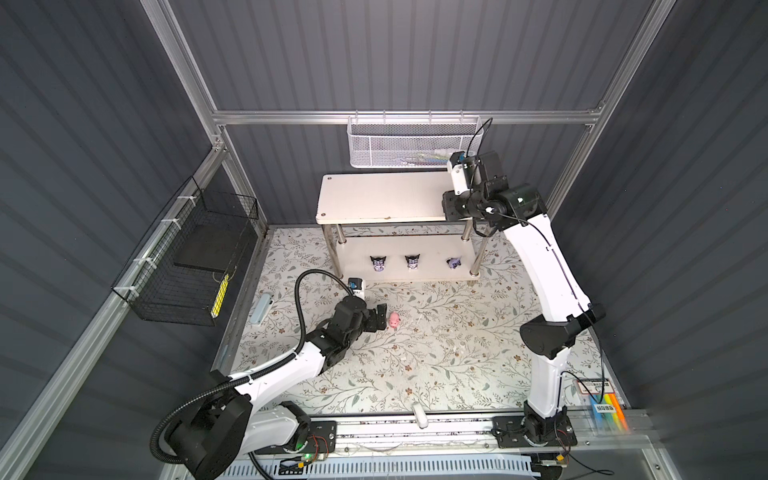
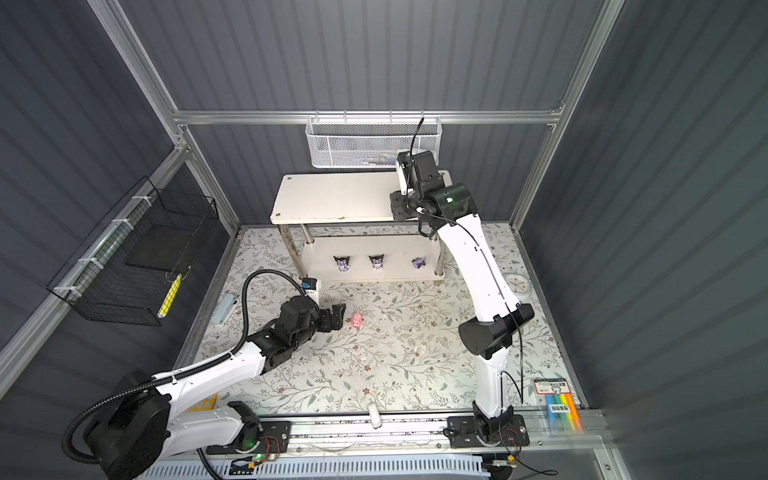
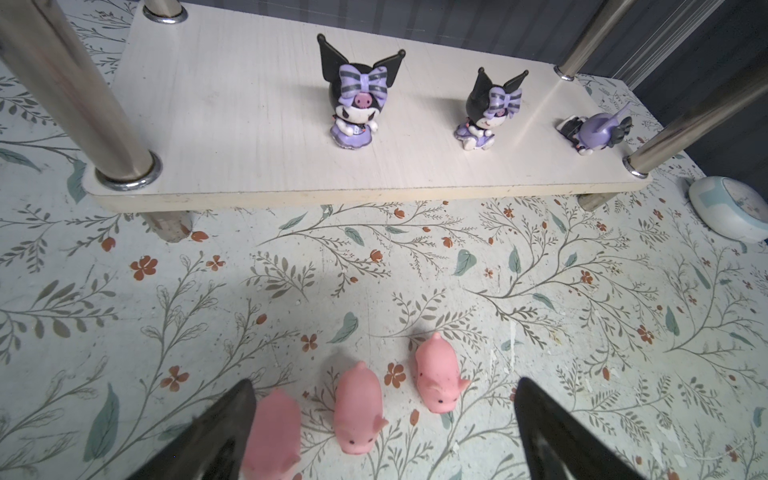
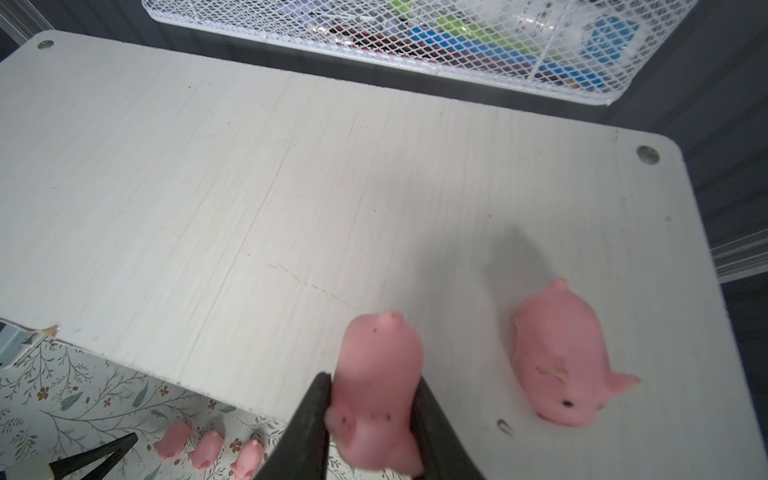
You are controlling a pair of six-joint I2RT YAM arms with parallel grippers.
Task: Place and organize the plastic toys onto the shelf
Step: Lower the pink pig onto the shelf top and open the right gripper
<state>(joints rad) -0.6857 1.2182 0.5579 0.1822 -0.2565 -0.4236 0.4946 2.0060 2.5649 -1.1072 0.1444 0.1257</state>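
Observation:
The shelf [image 1: 374, 195] stands at the back, a cream top board over a lower board [image 3: 249, 124]. On the lower board, two black-and-purple figures [image 3: 357, 99] [image 3: 490, 112] stand upright and a third [image 3: 594, 129] lies on its side. Three pink pigs [image 3: 274, 432] [image 3: 357, 411] [image 3: 438, 378] sit in a row on the floral mat, between the fingers of my open left gripper [image 3: 384, 384]. In both top views only one pig [image 1: 394, 320] shows. My right gripper [image 4: 371, 378] is shut on a pig [image 4: 382, 345] over the top board's right end, beside another pig [image 4: 561, 357] that lies there.
A white mesh basket [image 1: 413, 141] hangs on the back rail just behind the shelf. A black wire basket [image 1: 187, 257] hangs on the left wall. A round white clock [image 2: 517, 284] lies right of the shelf, a highlighter pack [image 1: 606, 411] at the front right.

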